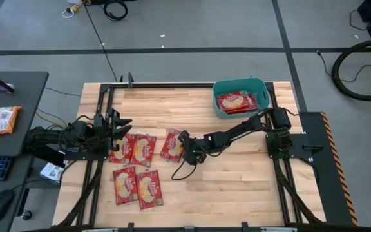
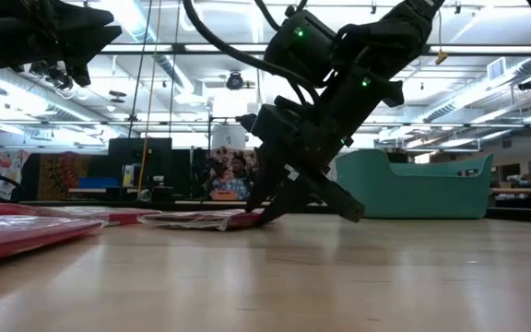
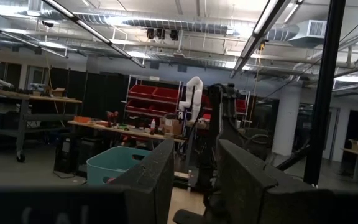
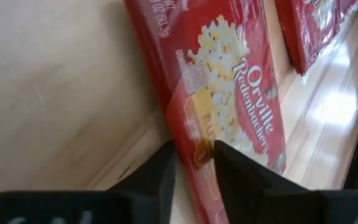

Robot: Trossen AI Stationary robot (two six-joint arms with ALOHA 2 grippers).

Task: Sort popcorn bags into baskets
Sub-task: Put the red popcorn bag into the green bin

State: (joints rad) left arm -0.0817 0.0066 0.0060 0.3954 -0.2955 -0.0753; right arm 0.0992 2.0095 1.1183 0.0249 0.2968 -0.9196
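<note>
Right wrist view shows the right gripper [image 4: 194,155] at the near edge of a red popcorn bag [image 4: 229,93], its two dark fingers still apart and closing around the packet's rim, the bag lying flat on the wooden table [image 4: 55,93]. Seen from overhead, that bag [image 1: 171,144] sits just ahead of the right gripper [image 1: 184,147], with four more bags [image 1: 137,169] farther beyond it, and the teal basket [image 1: 224,111] lies behind the tool, near the arm's base, holding more packets. The left gripper [image 1: 122,122] hovers above the table's left side, fingers parted.
</note>
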